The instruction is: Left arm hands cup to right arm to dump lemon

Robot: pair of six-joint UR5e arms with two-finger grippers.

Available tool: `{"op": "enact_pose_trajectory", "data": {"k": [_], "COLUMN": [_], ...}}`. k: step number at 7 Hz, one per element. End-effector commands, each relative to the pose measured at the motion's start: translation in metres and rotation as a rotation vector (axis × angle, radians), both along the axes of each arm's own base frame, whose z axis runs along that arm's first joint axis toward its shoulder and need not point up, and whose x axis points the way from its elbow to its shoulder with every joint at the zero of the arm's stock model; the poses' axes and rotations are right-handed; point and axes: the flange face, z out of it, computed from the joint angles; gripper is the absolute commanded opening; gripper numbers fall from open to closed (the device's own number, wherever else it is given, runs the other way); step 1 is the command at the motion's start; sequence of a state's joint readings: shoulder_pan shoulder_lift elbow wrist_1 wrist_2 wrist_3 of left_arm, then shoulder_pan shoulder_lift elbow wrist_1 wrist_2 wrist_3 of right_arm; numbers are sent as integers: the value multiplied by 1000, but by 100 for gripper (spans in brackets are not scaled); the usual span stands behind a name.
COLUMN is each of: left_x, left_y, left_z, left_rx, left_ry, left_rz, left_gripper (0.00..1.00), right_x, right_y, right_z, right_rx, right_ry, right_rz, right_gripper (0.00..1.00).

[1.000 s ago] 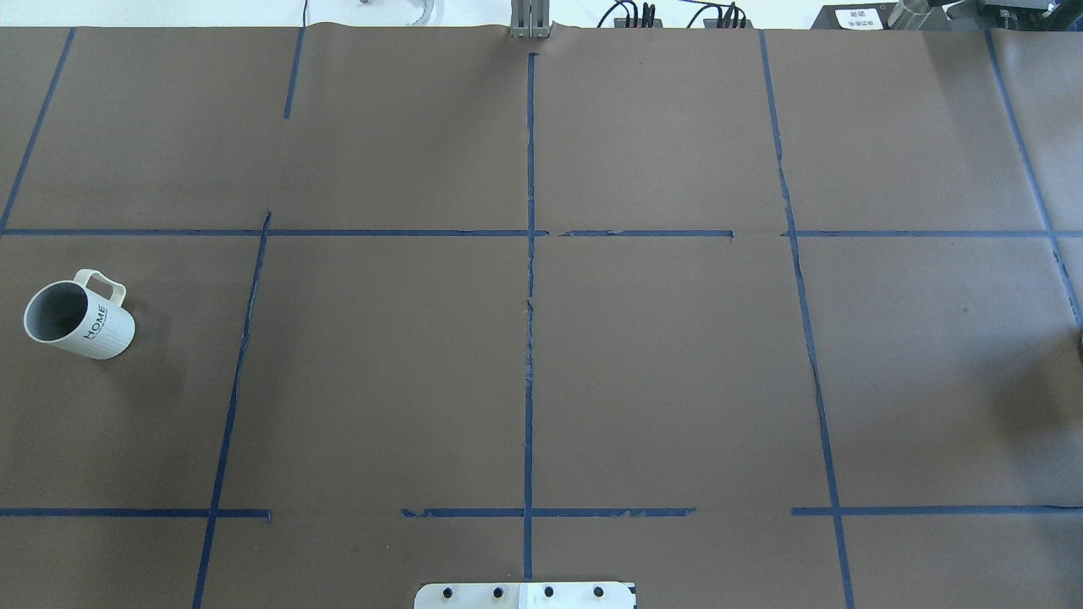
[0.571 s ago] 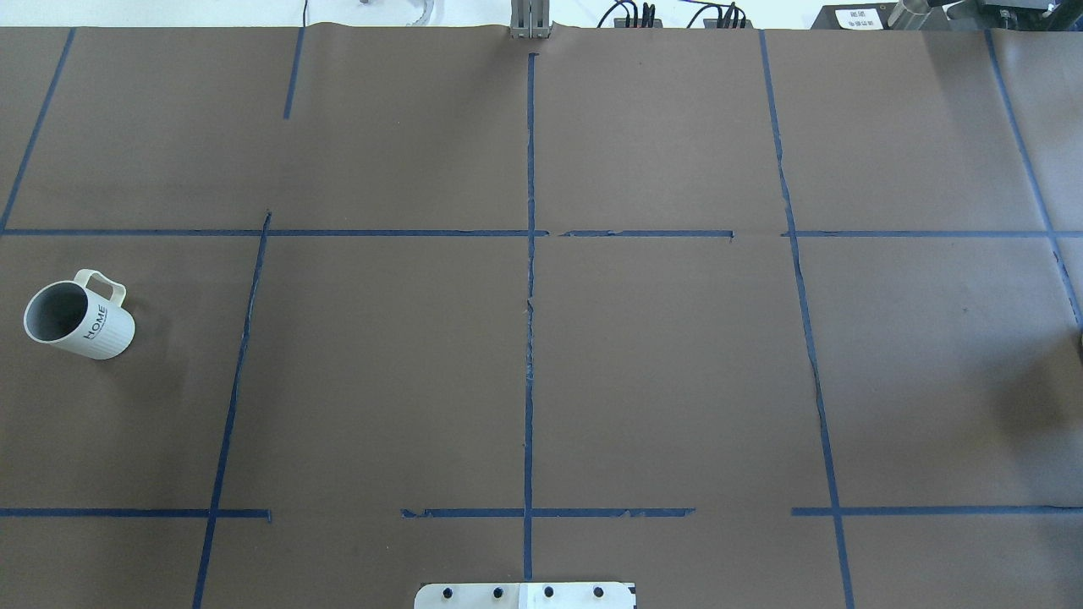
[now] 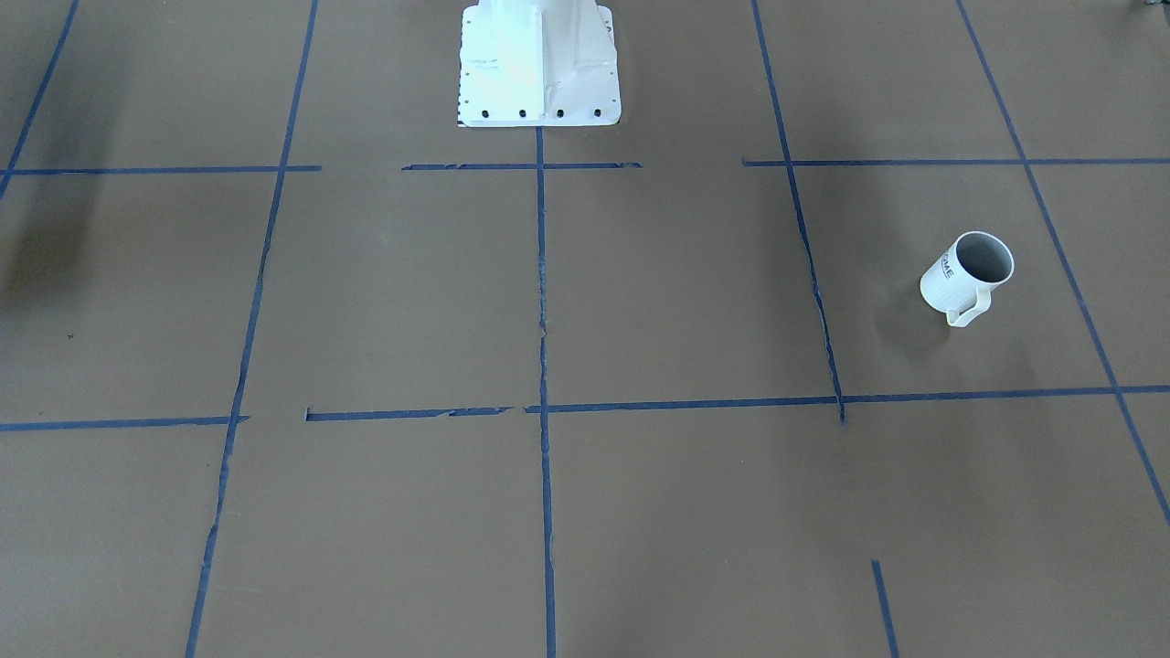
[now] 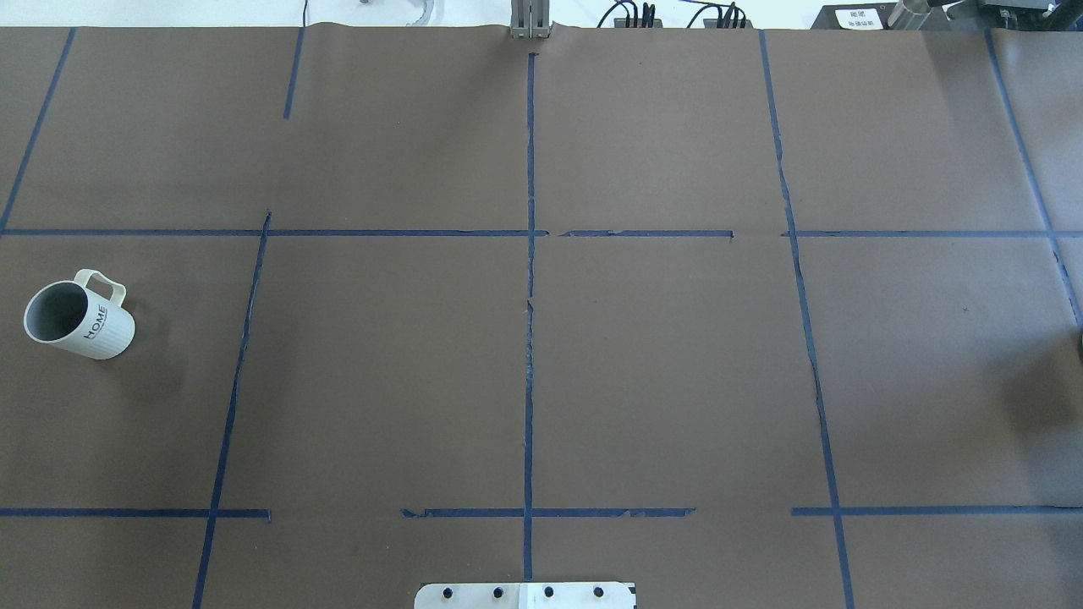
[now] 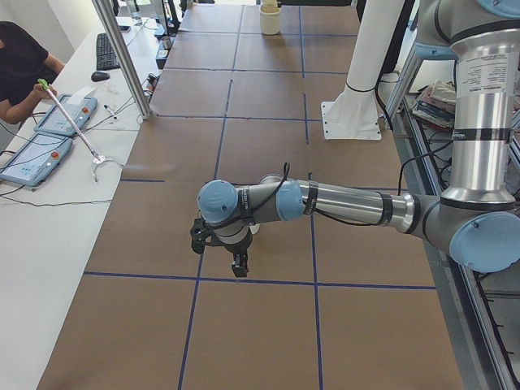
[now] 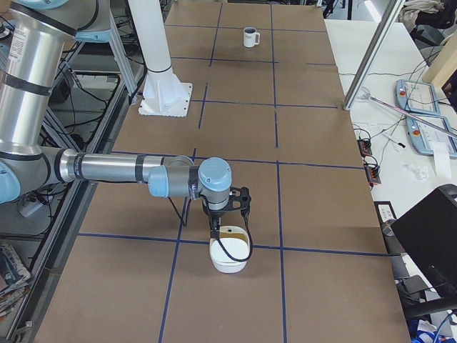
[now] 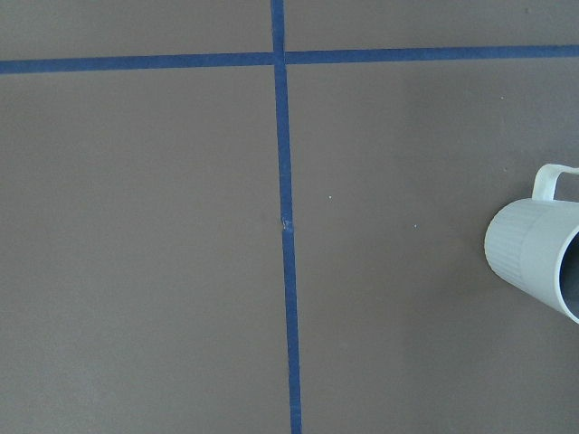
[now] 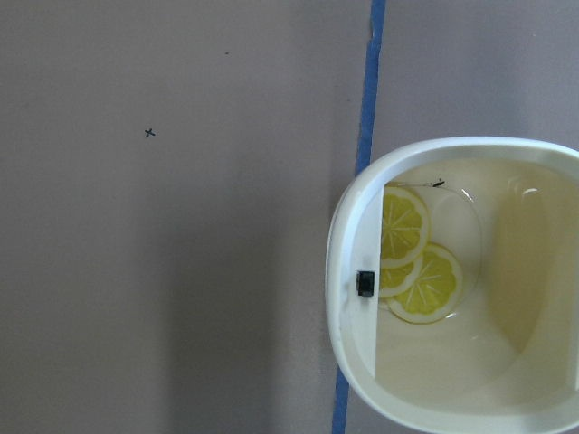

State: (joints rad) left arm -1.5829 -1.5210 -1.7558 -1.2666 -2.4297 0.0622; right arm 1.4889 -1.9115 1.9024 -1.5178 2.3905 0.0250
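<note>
The white "HOME" cup point(image 4: 79, 320) stands upright on the brown table at the robot's far left. It also shows in the front view point(image 3: 967, 274), the right-side view point(image 6: 249, 37) and at the right edge of the left wrist view point(image 7: 538, 258). Its inside looks grey; no lemon lump shows. My left gripper point(image 5: 219, 252) hangs well above the table near the cup, which the arm hides in that view. My right gripper point(image 6: 230, 211) hovers above a white bowl point(image 6: 230, 256) at the table's far right. Both grippers show only in the side views, and both are open.
The white bowl point(image 8: 461, 289) has yellow lemon slices at its bottom. The robot's white base plate point(image 4: 525, 595) sits at the near middle edge. Blue tape lines cross the table. An operator point(image 5: 20, 65) sits at a white side table with tablets.
</note>
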Motion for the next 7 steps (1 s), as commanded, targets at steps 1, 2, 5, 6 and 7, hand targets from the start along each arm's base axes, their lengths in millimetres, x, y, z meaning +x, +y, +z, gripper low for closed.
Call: {"op": "enact_pose_trajectory", "data": {"k": [1, 2, 5, 6, 7], "left_x": [-1, -1, 0, -1, 0], "left_y": [2, 5, -5, -3, -3], "left_z": [1, 3, -10, -2, -8], "left_rx": [-34, -33, -4, -19, -7], "left_ry": [-3, -10, -9, -4, -9], "left_rz": [-32, -28, -29, -29, -27], "left_gripper": [100, 100, 100, 100, 100], "right_x": [0, 0, 0, 0, 0], "right_y": [-2, -2, -2, -1, -1], "right_z": [-10, -10, -31, -35, -36], "right_rx": [4, 3, 3, -3, -3], "right_ry": [-8, -9, -13, -11, -11], "right_rz": [12, 13, 14, 14, 14], "right_gripper": [100, 100, 100, 100, 100]}}
